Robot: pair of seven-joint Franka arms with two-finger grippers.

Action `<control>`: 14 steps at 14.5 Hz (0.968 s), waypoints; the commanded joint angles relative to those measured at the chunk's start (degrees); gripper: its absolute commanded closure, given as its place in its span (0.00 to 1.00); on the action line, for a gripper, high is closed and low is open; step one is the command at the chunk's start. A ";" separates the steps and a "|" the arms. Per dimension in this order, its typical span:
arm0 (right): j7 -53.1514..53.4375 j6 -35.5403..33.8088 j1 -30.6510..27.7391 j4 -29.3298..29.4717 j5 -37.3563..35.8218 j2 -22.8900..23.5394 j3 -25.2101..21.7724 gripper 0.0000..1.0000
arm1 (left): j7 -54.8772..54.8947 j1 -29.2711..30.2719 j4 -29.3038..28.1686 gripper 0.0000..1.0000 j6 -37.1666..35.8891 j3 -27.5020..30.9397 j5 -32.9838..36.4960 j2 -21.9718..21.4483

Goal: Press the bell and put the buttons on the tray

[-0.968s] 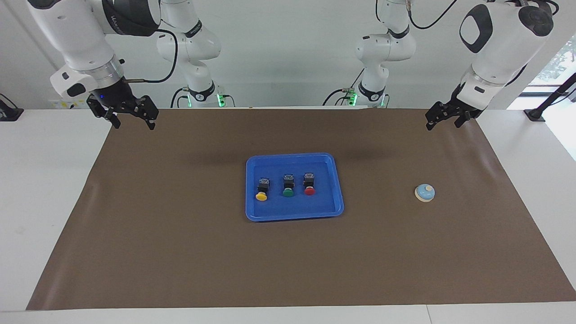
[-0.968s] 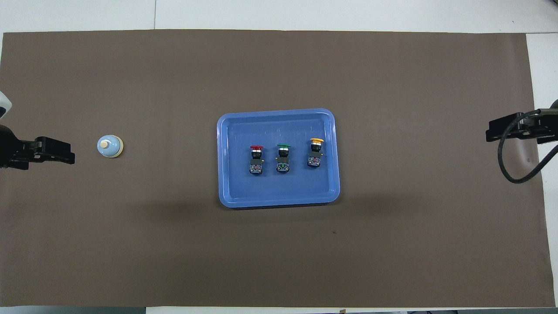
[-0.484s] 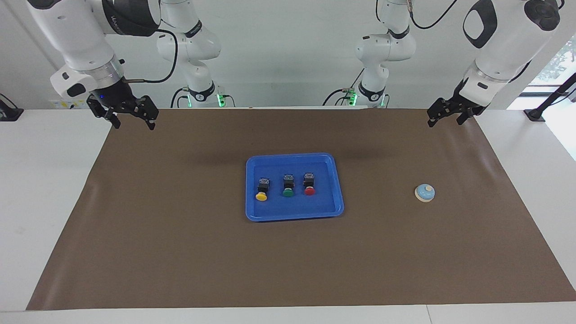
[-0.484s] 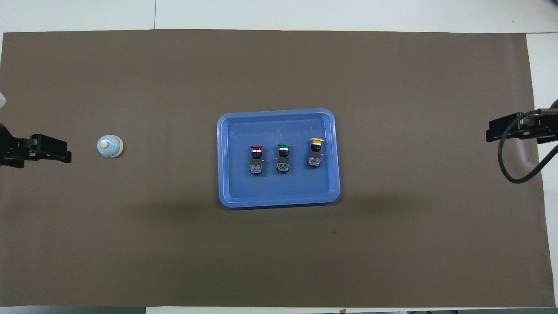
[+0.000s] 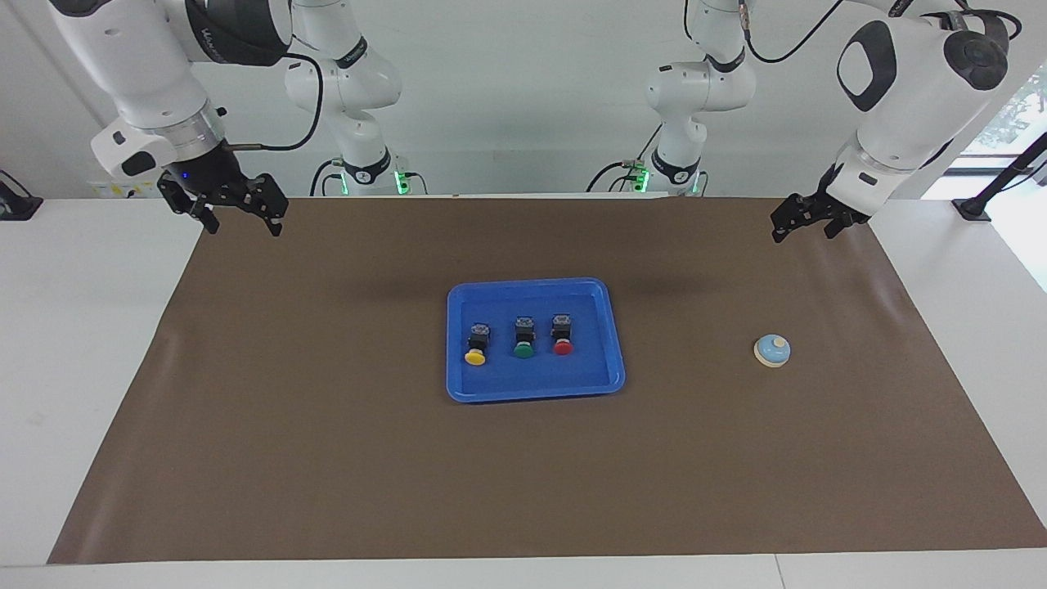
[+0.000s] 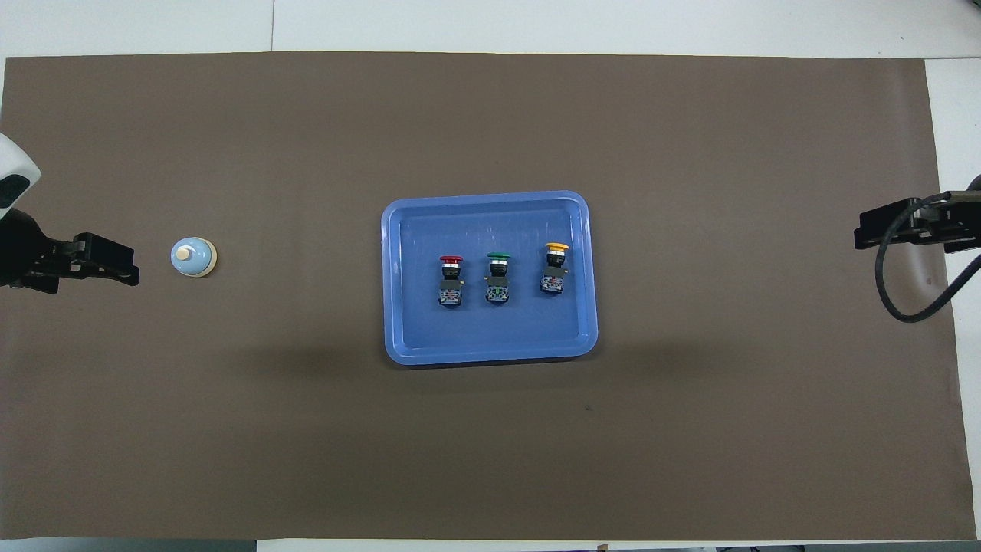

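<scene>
One camera sits high past the desk's outer edge, facing the robots; the other hangs above their edge, looking steeply down. Both share the mat point(image 5: 327, 425) and tray point(image 6: 395, 307)

In the overhead view both arms are cut off by the picture's sides. Only the left gripper point(image 6: 107, 261) and right gripper point(image 6: 881, 228) show there.

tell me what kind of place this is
Probably a robotics lab test bench: two white robot arms stand at a white table covered by a brown paper mat, holding a blue rectangular plastic tray with three push-button switches, and a service bell.
</scene>
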 commanded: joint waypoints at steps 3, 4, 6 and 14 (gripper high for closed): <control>-0.41 0.38 -0.92 -1.74 -0.58 -1.58 0.85 0.00 | 0.69 0.24 1.60 0.00 0.63 -0.57 1.26 0.49; -0.41 0.38 -0.92 -1.74 -0.58 -1.58 0.85 0.00 | 0.69 0.32 1.68 0.00 0.73 -0.57 1.08 0.49; -0.41 0.38 -0.92 -1.74 -0.58 -1.58 0.85 0.00 | 0.61 0.50 1.60 0.00 2.47 -0.57 0.99 0.57; -0.41 0.38 -0.92 -1.74 -0.58 -1.58 0.85 0.00 | 0.61 0.59 1.33 0.00 3.71 -0.57 0.82 0.57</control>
